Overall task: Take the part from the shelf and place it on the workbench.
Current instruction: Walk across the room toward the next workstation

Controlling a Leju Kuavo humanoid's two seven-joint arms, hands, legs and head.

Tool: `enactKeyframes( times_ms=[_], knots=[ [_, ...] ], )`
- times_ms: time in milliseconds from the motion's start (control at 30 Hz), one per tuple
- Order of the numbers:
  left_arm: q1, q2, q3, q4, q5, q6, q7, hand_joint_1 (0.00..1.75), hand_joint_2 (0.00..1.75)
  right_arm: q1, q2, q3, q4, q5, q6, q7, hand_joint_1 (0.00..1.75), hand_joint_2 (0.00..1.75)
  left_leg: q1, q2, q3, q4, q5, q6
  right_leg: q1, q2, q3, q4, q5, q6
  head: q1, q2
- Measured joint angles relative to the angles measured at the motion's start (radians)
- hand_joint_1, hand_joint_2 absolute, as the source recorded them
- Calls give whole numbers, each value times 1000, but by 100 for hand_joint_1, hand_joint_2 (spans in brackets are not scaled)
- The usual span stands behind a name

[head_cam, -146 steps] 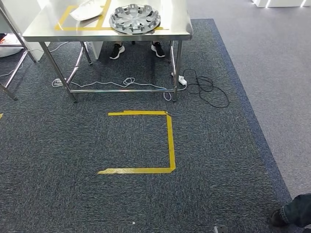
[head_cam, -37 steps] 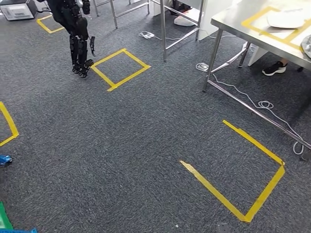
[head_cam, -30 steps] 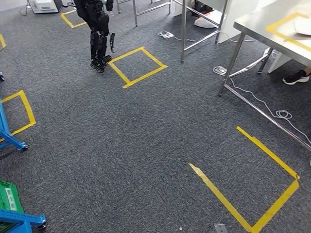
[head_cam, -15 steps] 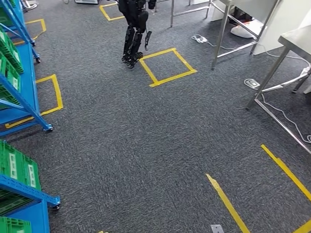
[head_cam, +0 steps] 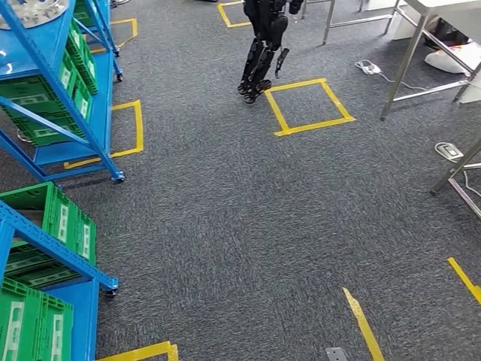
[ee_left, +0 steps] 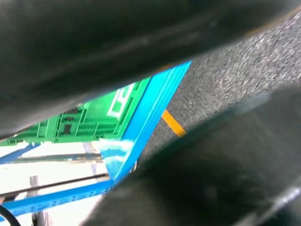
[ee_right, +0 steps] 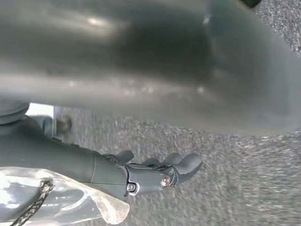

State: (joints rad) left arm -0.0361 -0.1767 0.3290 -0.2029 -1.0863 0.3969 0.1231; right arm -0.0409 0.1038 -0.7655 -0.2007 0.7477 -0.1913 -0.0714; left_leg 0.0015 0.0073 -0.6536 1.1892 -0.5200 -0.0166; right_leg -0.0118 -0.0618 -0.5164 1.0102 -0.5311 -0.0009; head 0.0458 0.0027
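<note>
**Q:** Where does the part lie?

**A:** The silvery part (head_cam: 31,10), cut off by the picture's edge, rests on the top level of the farther blue shelf (head_cam: 103,98). Green crates (head_cam: 68,226) fill the levels below it and those of a nearer blue rack beside that shelf.

**Q:** And the state of each robot hand?

**A:** The right robot hand (ee_right: 156,174) hangs over the grey carpet (head_cam: 227,226), its fingers stretched out and holding nothing. The left wrist view is mostly dark blur, with a blue shelf edge and a green crate beyond, so the left robot hand's state cannot be told.

**Q:** What else stands relative to the shelf?

**A:** A black humanoid robot (head_cam: 262,45) stands well apart from the shelf, across open carpet, just beside a yellow tape square (head_cam: 315,126). Beyond that square, farther still from the shelf, rise the steel legs of a surface (head_cam: 403,71). Another yellow tape outline (head_cam: 137,124) lies on the carpet right next to the shelf's foot.
</note>
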Motion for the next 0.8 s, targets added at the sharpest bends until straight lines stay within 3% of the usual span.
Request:
enactKeyframes(
  times_ms=[67, 133, 200, 267, 333, 367, 400, 433, 467, 500, 533, 567, 633, 700, 733, 800],
  knots=[
    [-2, 0, 1, 0, 1, 1, -2, 0, 0, -1, 0, 6, 0, 6, 0, 0, 0, 0, -11, 45, 65, -128, 43, 13, 4, -20, 6, 0, -7, 6, 0, 0],
    [-4, 0, 2, 0, 3, 2, -3, 0, 0, -4, 0, 10, 0, 10, 0, -1, 0, 0, -21, 65, 83, -172, 43, 24, 6, -39, 10, -2, -12, 14, 1, 0],
    [-2, 1, 5, 0, 4, 2, -4, 0, 0, -9, 0, 13, 0, 14, 0, -1, 0, 0, -20, 43, 84, -180, 48, 33, 5, -49, 17, -4, -17, 23, 2, 0],
    [-2, 1, 11, 0, 7, 3, -5, 0, 0, -10, 0, 16, 0, 18, 0, -2, 0, 0, -14, 22, 89, -191, 55, 44, 2, -6, 1, 35, -46, 32, 4, 0],
    [-4, -1, 16, 0, 12, 3, -7, 0, 0, -8, 0, 19, 0, 25, 0, -2, 0, 0, -10, 0, 90, -193, 59, 51, -1, 46, -60, 157, -106, 37, 7, 0],
    [-4, -2, 18, 0, 14, 3, -9, 0, 0, -6, 0, 21, 0, 29, 1, -1, 0, 0, -10, -13, 90, -193, 59, 52, -1, 55, -98, 229, -131, 39, 8, 0],
    [-4, -3, 20, 0, 17, 4, -11, 0, 0, -4, 0, 24, 0, 33, 1, 0, 0, 0, -9, -25, 90, -193, 59, 52, -1, 59, -129, 280, -141, 40, 8, 0],
    [-3, -3, 22, 0, 20, 4, -12, 0, 0, -3, 0, 27, 0, 38, 1, 1, 0, 0, -9, -39, 91, -193, 58, 52, -1, 60, -144, 294, -129, 42, 8, 0],
    [-2, -3, 24, 0, 23, 4, -12, 0, 0, -2, 0, 30, 0, 42, 1, 1, 0, 0, -8, -53, 93, -192, 57, 51, -3, 62, -139, 266, -97, 43, 8, 0],
    [-1, -3, 26, 0, 26, 5, -12, 0, 0, -2, 0, 34, 0, 47, 1, 2, 0, 0, -6, -67, 95, -190, 56, 48, -5, 70, -117, 203, -53, 44, 8, 0],
    [-1, -4, 29, 0, 29, 5, -12, 0, 0, -2, 0, 37, 0, 53, 1, 2, 0, 0, -5, -81, 95, -187, 53, 44, -9, 94, -88, 130, -17, 45, 9, 0],
    [-2, -4, 33, 0, 32, 6, -12, 0, 0, -2, 0, 41, 1, 60, 2, 2, 0, 0, -5, -93, 93, -181, 50, 39, -13, 118, -62, 69, 6, 45, 8, 0],
    [-2, -4, 41, 0, 37, 7, -12, 0, 0, -3, 0, 49, 2, 71, 3, 5, 0, 0, -4, -116, 85, -174, 49, 26, -16, 150, -36, 17, 12, 41, 8, 0],
    [3, -3, 47, 0, 41, 10, -7, 0, 0, -4, 0, 59, 2, 83, 2, 7, 0, 0, 1, -134, 78, -174, 53, 13, -13, 130, -30, 13, 15, 29, 8, 0],
    [6, -3, 49, 0, 44, 12, -3, 0, 0, -5, 0, 64, 2, 91, 1, 8, 0, 0, 1, -126, 73, -167, 48, 8, -14, 119, -29, 11, 17, 22, 7, 0],
    [7, -3, 58, 0, 51, 16, 5, 0, 0, -4, 0, 75, 2, 108, -4, 7, 0, 0, 0, -78, 43, -101, 6, 0, -14, 92, -26, 7, 17, 11, 4, 0]
  ],
)
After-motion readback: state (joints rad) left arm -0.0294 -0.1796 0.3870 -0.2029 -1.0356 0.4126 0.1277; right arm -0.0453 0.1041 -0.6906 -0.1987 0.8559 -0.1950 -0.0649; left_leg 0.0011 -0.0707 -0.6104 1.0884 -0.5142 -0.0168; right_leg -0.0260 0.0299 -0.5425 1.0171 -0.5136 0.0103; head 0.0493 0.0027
